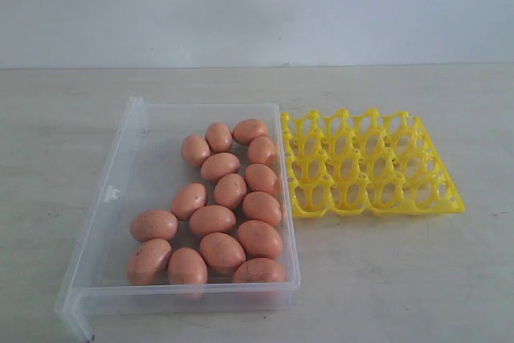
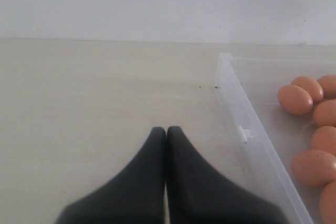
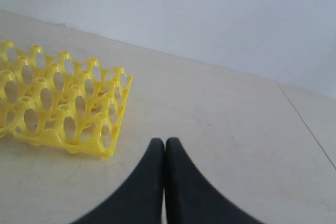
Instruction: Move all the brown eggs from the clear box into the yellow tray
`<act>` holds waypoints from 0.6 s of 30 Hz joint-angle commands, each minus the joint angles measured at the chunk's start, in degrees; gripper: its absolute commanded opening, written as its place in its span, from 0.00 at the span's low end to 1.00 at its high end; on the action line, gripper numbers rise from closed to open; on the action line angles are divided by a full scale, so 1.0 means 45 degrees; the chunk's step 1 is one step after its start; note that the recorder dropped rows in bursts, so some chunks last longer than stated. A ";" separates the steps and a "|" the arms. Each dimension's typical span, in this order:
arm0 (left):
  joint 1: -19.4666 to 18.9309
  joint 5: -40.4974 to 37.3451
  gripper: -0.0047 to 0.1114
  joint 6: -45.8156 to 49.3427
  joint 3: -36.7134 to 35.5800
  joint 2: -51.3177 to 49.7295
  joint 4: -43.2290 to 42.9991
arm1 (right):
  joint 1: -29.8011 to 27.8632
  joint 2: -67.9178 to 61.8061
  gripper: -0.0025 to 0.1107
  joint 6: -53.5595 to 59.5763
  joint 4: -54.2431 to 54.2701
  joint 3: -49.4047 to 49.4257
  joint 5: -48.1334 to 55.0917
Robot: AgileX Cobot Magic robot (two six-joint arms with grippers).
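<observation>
While neither arm showed in the exterior view, each wrist camera found its claw hanging over the pale table. Farthest left, the left gripper had its black jaws pressed together on nothing, just outside the long wall of the clear box. Inside that box lay the brown eggs, about fifteen of them, loose on their sides and bunched toward the wall nearest the tray, many of them touching. Just beside the box sat the yellow tray with every cup empty, so none of the task was done. Farthest right, the right gripper was likewise closed and empty, near the tray's outer corner. The eggs looked light, smooth and rigid but brittle. Each would probably roll if nudged and crack if squeezed hard. A gentle hold across the narrow middle of an egg at the cluster's edge seemed soundest, where there was room to come down on both sides.
</observation>
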State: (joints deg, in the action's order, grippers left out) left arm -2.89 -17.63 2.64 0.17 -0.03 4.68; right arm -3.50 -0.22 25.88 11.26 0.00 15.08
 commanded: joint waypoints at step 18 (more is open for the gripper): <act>0.0012 0.0047 0.00 -0.0009 -0.0039 0.0007 0.0042 | 0.0019 0.0048 0.02 -0.6876 0.9289 -0.0376 -1.1223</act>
State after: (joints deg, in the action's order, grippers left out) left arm -2.89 -17.63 2.64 0.17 -0.03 4.68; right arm -3.41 -0.22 -4.58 52.64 0.05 -12.11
